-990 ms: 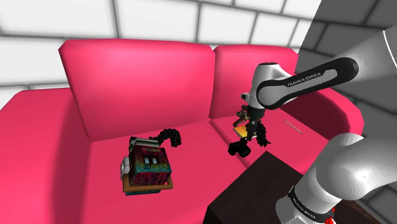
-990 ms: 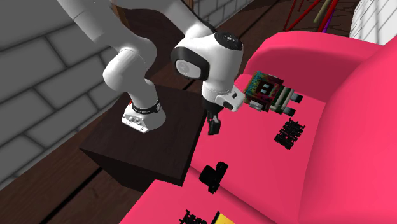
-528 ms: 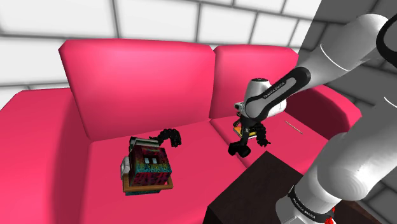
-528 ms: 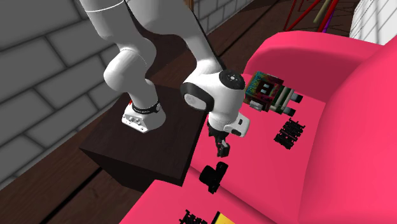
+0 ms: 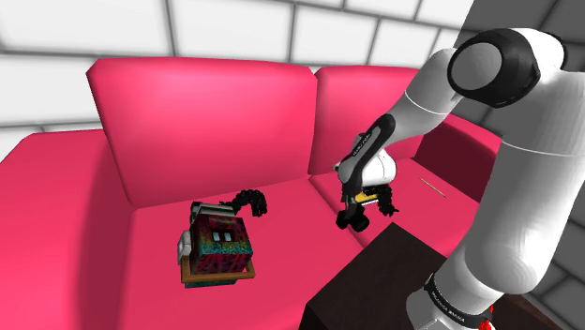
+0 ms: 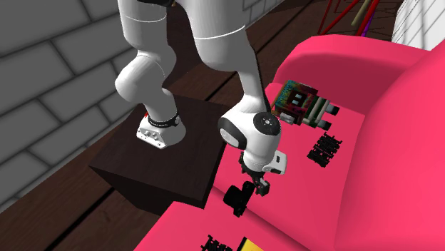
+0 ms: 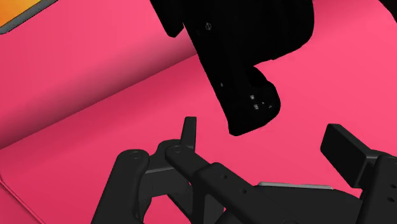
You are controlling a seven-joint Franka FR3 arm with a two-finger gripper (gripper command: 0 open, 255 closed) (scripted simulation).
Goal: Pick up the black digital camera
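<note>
So the small black digital camera (image 6: pixel 237 200) sits on the seat cushion of the bright pink sofa (image 5: pixel 187 122), close to the cushion's front edge and near the dark box stand (image 5: pixel 394 277). The arm's all-black claw (image 7: pixel 264 137) hangs just above it, fingers spread wide apart and gripping nothing. In the wrist view the camera lies just ahead of the fingertips: a blocky body with a rounded nub, maybe the lens or the handgrip, poking out towards the claw. It's probably a hard, rigid shell, fairly light, and smooth enough to slide if it's only pinched by a corner. The safest bet looks like closing across the flat faces of the main body rather than on that rounded nub. The cushion is likely soft too, so pushing down hard could tip the camera.
</note>
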